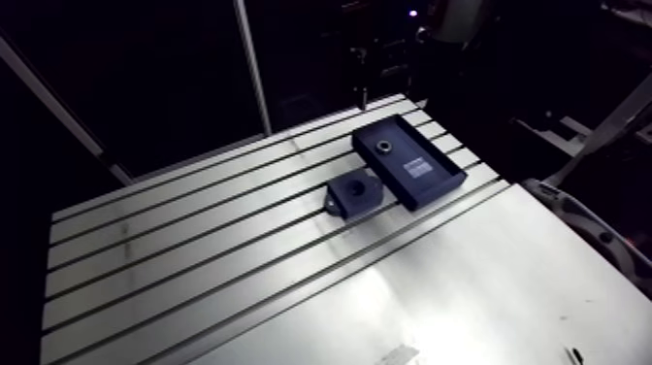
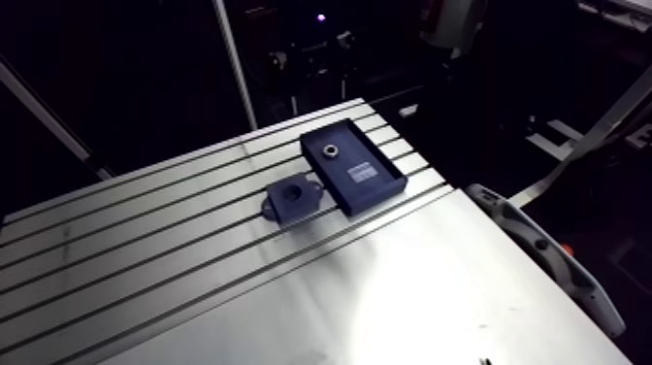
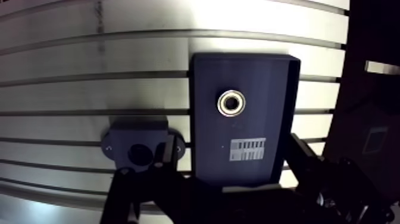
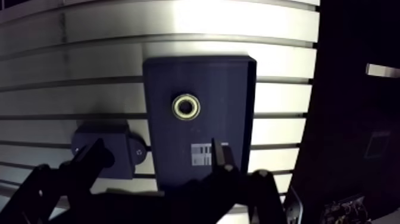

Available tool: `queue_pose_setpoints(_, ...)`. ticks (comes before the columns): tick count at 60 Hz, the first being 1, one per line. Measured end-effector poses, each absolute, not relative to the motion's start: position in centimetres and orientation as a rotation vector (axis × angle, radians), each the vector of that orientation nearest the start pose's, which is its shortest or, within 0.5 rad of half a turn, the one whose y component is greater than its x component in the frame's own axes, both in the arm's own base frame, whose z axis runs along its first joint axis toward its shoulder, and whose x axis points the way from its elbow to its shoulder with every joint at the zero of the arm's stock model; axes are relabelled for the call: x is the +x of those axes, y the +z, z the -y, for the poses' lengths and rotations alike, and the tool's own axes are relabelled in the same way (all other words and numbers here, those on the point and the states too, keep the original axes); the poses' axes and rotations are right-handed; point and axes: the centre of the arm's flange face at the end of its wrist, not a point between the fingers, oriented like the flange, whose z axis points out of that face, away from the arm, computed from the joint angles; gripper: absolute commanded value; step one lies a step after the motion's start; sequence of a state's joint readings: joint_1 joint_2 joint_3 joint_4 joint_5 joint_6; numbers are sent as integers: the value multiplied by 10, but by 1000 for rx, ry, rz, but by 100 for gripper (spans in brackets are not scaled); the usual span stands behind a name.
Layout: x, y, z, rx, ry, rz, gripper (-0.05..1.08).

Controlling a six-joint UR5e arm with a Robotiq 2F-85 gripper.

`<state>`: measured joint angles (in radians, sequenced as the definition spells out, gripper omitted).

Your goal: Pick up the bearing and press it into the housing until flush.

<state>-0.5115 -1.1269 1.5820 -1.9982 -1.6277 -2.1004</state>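
Note:
A small metal ring bearing (image 3: 231, 102) lies in a dark rectangular tray (image 3: 262, 77) that carries a white label. Beside the tray, on the slotted table, sits the dark housing (image 1: 351, 193), a flanged block with a round bore. In the wrist view my gripper (image 3: 229, 173) hangs well above the tray's labelled end, open, with nothing between its fingers. One fingertip (image 3: 161, 158) overlaps the housing's edge in the wrist view, and the other fingertip (image 3: 297, 152) overlaps the tray's far side. The bearing lies ahead of the fingers.
The tray lies near the table's far right corner (image 1: 427, 102), with the table edge just beyond it. A smooth metal plate (image 1: 466, 291) covers the front part of the table. A light-coloured curved device (image 2: 543, 257) hangs off the right edge.

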Motion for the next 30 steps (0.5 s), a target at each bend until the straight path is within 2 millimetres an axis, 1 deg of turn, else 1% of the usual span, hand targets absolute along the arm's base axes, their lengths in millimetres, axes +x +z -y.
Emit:
queue_pose_setpoints(9,-614,263,-205,-15,51,-3083,11)
queue_pose_setpoints(12,-614,260,-207,-9,49,-3080,15)
queue_pose_setpoints(21,-612,254,-214,13,43,-3074,19)
queue_pose_setpoints(23,-612,253,-216,17,42,-3073,22)
queue_pose_setpoints(30,-612,248,-219,29,40,-3072,24)
